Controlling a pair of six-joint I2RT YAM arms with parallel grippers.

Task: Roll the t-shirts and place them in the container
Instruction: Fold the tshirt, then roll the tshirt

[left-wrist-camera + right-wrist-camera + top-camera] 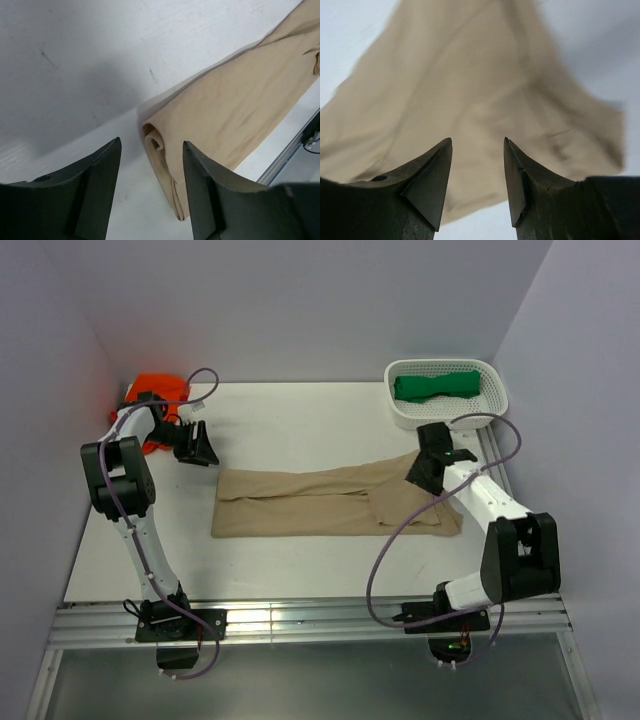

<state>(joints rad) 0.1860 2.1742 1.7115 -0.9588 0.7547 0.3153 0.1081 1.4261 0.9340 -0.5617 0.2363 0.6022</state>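
Observation:
The tan t-shirt (320, 502) lies folded into a long strip across the middle of the table. My left gripper (198, 448) is open and empty, hovering just beyond the shirt's far left corner; in the left wrist view (151, 150) the shirt's folded left end (165, 155) lies between its fingers. My right gripper (425, 472) is open and empty above the shirt's right part, with tan cloth (470, 90) under its jaws (477, 150). The green t-shirt (436, 386) lies in the basket. The orange t-shirt (160, 392) lies at the far left corner, partly behind the left arm.
A white mesh basket (495, 395) stands at the far right corner. Grey walls close in the table on three sides. A metal rail (310, 620) runs along the near edge, also seen in the left wrist view (290, 150).

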